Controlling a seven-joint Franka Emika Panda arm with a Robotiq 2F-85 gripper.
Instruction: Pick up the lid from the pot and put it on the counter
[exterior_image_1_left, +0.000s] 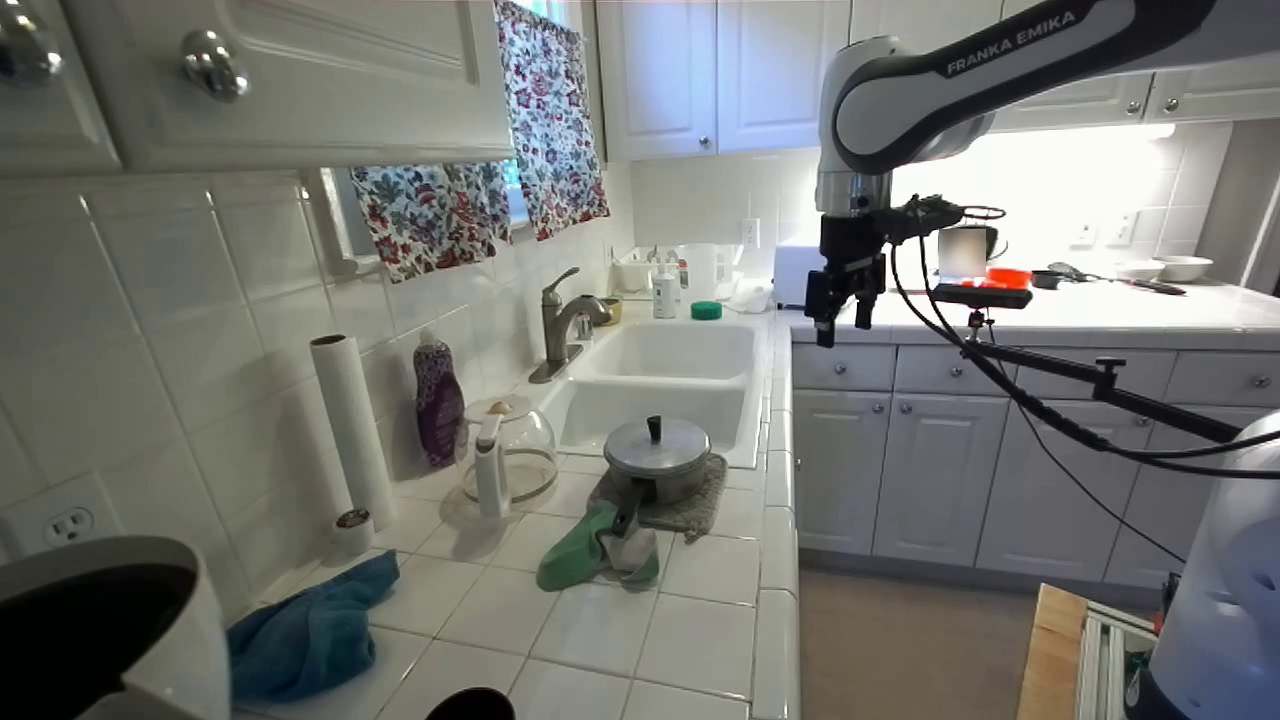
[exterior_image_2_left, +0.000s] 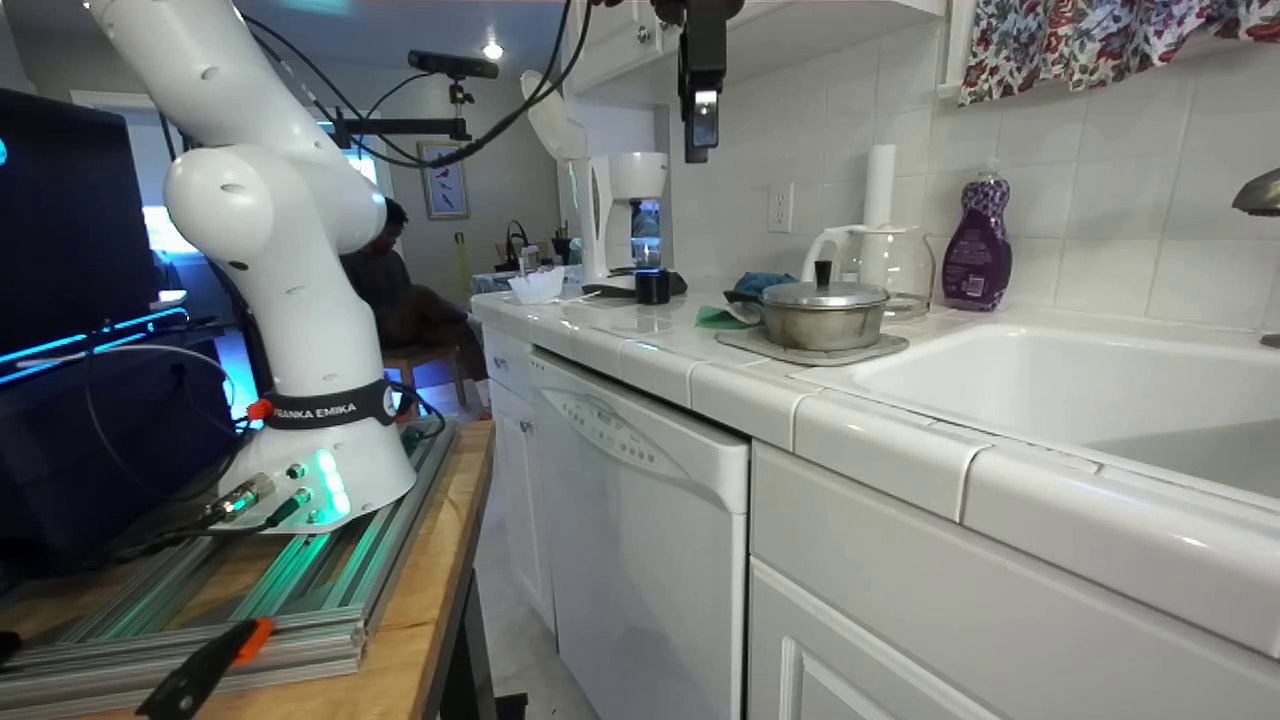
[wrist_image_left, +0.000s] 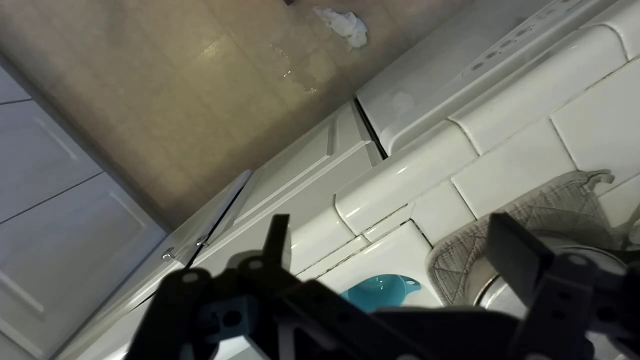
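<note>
The lid (exterior_image_1_left: 655, 456), a round grey metal disc w/ a black knob (exterior_image_1_left: 655, 429) at its centre, lies flat on the pot (exterior_image_1_left: 688, 484) and covers it. The pot itself is squat, grey & stands upright on a grey quilted pad (exterior_image_1_left: 702, 512); this pad is placed on the white tiled tabletop (exterior_image_1_left: 712, 570), just beside the sink (exterior_image_1_left: 680, 345). The dark pot handle (exterior_image_1_left: 628, 507) reaches over a green-and-grey cloth (exterior_image_1_left: 578, 556).

In both exterior views the claw (exterior_image_1_left: 845, 326) hangs in the air, directed downward, well apart from lid & pot. It is released: in the wrist view its two fingers (wrist_image_left: 517, 257) stand wide apart, & btwn them one sees the tabletop edge and a corner of the sink. A teal cup (wrist_image_left: 381, 290) is visible there, within the sink; its lower part is covered by the claw, so its full shape I cannot tell.

Also on the tabletop are a white-handled glass jug (exterior_image_1_left: 530, 447), a purple bottle (exterior_image_1_left: 438, 405) and a white roll (exterior_image_1_left: 353, 428), all upright. A blue cloth (exterior_image_1_left: 315, 630) lies nr. the tiled wall (exterior_image_1_left: 130, 350). In an exterior view a person (exterior_image_2_left: 405, 300) sits in the bkgd., partly hidden behind the white arm (exterior_image_2_left: 310, 310).
</note>
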